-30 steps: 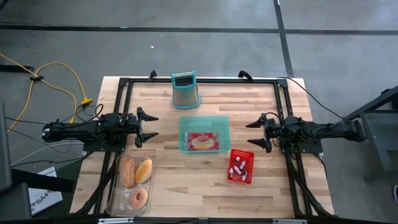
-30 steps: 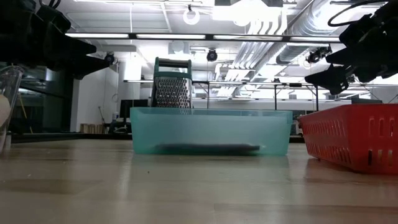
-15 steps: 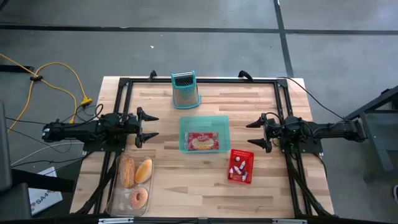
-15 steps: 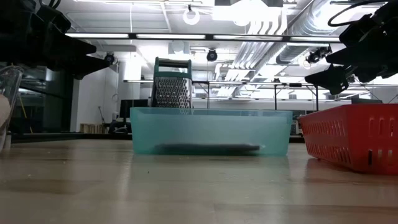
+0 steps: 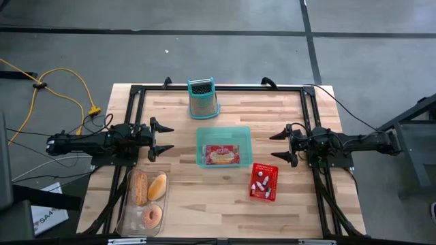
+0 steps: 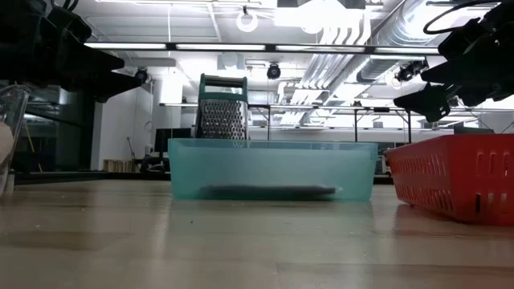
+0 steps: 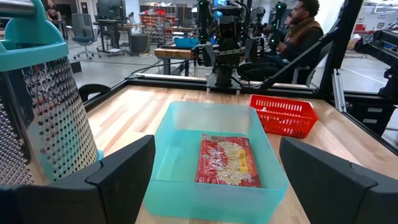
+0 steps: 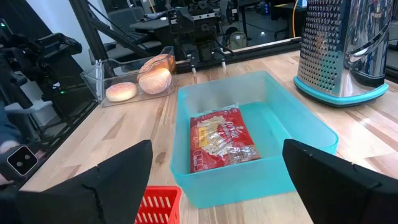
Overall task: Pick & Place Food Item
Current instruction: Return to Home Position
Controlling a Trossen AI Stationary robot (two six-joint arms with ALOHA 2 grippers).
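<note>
I think the food job is looking done, so going home well means pulling back slow & level, w/o bumping any box. On the left, the left gripper (image 5: pixel 165 139) is hanging over the light wooden table (image 5: pixel 204 197), its two dark fingers (image 7: pixel 121 177) spread wide, holding nothing & touching nothing. Near it, at the table's front left, the clear plastic bin (image 5: pixel 125 216) is holding the food: two long brown bread rolls (image 5: pixel 139 187) side by side & a round ring doughnut (image 5: pixel 152 217). In the middle, the shiny metal grater w/ teal trim (image 5: pixel 203 97) is standing at the back, and the teal plastic tub (image 5: pixel 199 146) is carrying a flat red packet (image 5: pixel 222 155). The small red mesh basket (image 5: pixel 255 190) is sitting just right of the tub. On the right, the right gripper (image 5: pixel 275 148) is hanging w/ fingers (image 8: pixel 118 180) wide apart too, gripping nothing.
</note>
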